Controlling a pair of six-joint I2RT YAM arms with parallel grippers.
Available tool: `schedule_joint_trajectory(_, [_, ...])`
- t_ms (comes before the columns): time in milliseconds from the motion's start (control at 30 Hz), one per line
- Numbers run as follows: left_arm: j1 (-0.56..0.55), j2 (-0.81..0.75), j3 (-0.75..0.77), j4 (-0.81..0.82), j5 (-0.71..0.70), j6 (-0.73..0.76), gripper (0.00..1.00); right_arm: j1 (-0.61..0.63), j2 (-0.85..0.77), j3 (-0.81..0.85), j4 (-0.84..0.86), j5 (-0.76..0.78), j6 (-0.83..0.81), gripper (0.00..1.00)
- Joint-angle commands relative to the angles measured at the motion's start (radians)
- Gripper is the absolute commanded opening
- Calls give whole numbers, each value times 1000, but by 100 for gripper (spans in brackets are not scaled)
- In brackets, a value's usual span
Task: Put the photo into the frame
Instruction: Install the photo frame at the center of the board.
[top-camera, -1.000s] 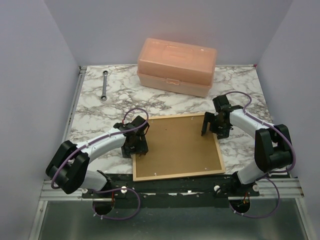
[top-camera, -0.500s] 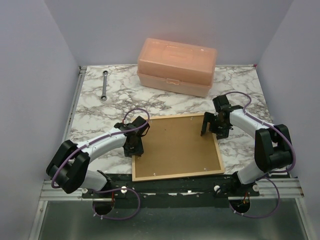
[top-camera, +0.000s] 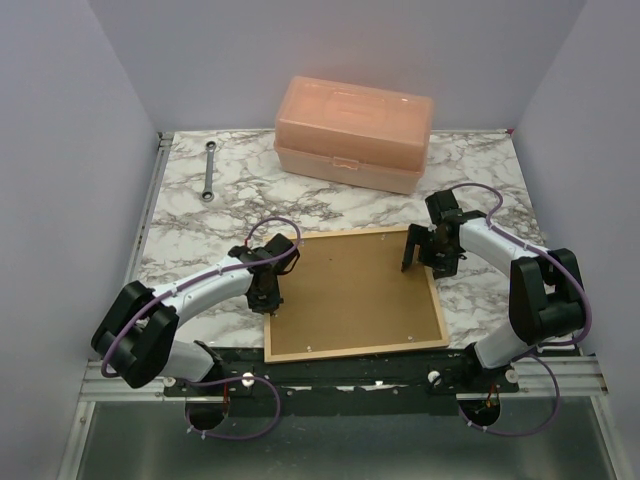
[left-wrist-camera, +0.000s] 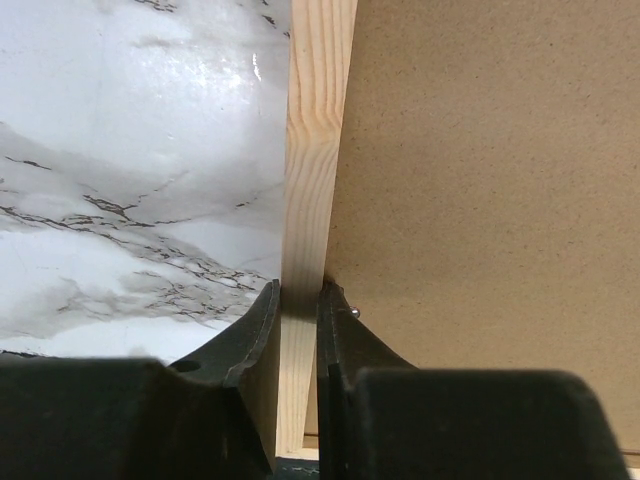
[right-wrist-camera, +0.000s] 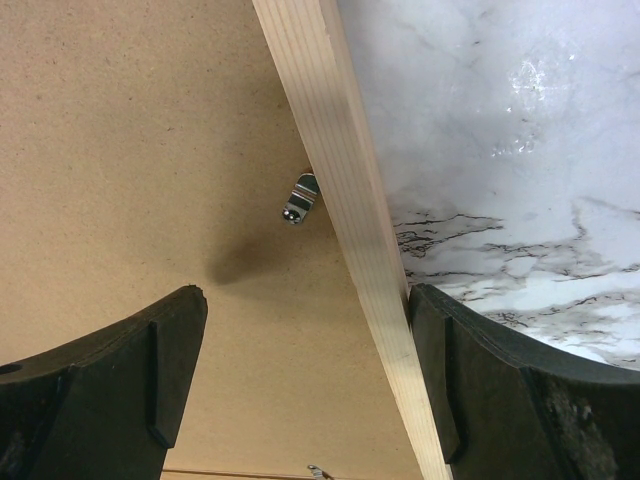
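Note:
The frame (top-camera: 437, 300) lies face down near the table's front edge, with a brown backing panel (top-camera: 350, 290) filling its opening. My left gripper (top-camera: 268, 300) is shut on the frame's left moulding (left-wrist-camera: 315, 150), one finger outside on the marble and one inside against the backing panel (left-wrist-camera: 480, 180). My right gripper (top-camera: 418, 262) stands open over the frame's right moulding (right-wrist-camera: 340, 170), its outer finger touching the wood and its inner finger over the panel. A small metal clip (right-wrist-camera: 300, 197) sits on the panel by that moulding. The photo is hidden.
A peach plastic box (top-camera: 355, 130) stands at the back centre of the marble table. A metal wrench (top-camera: 208, 170) lies at the back left. Grey walls close the table in on three sides.
My left gripper's jaws have closed in onto the frame's left moulding. The right arm and the frame have not moved.

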Motion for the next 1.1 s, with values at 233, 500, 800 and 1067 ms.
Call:
schedule_joint_trajectory(233, [4, -143, -40, 72, 82, -28, 36, -6, -27, -5, -20, -38, 27, 90])
schedule_joint_trajectory(500, [88, -239, -119, 124, 180, -7, 51, -17, -53, -1, -39, -21, 28, 94])
schedule_joint_trajectory(800, [174, -281, -196, 175, 252, 22, 54, -22, -40, 11, -27, 38, 40, 93])
schedule_joint_trajectory(1067, [183, -278, -202, 160, 235, 34, 54, -22, 33, 84, -16, 112, 44, 89])
